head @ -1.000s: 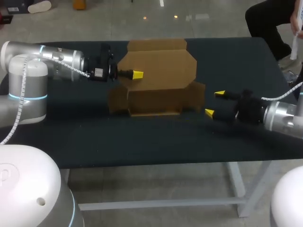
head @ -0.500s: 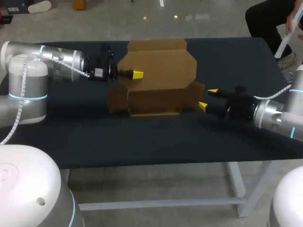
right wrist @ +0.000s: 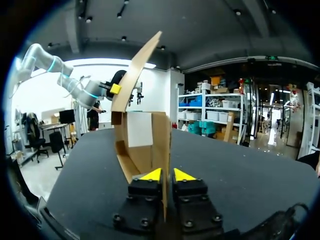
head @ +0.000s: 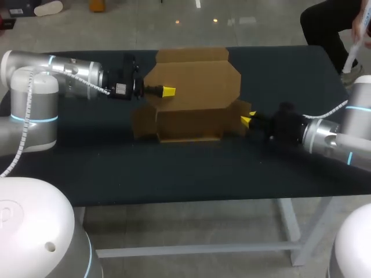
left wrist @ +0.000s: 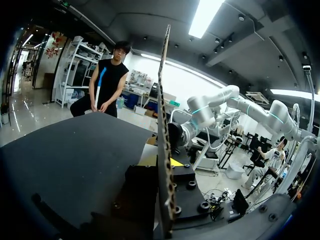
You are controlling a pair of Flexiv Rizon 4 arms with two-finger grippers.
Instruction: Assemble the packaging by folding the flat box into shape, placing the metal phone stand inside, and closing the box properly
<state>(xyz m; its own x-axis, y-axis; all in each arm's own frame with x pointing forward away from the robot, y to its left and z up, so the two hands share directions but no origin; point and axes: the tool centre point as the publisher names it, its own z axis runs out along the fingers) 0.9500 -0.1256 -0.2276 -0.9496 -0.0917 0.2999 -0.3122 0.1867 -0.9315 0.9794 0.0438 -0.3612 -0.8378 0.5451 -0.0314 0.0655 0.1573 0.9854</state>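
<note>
The brown cardboard box (head: pixel 188 119) stands partly folded at the table's middle, its lid panel (head: pixel 200 81) raised behind it. My left gripper (head: pixel 168 91) is shut on the lid's left edge; in the left wrist view that panel (left wrist: pixel 164 100) runs edge-on through the gripper (left wrist: pixel 165 165). At the box's right end, my right gripper (head: pixel 246 120) is closing on the side flap (head: pixel 242 111). From the right wrist, the flap (right wrist: pixel 162 145) stands upright between the two yellow tips of the gripper (right wrist: pixel 167 176), with the lid (right wrist: pixel 135 70) slanting above. No metal phone stand is in view.
The dark table (head: pixel 174 174) carries only the box. A left side flap (head: pixel 144 123) juts out from the box toward my left arm. The table's front edge runs below the box.
My right gripper moved left to the box's right flap and is closing on it. The left arm and the lid kept still.
</note>
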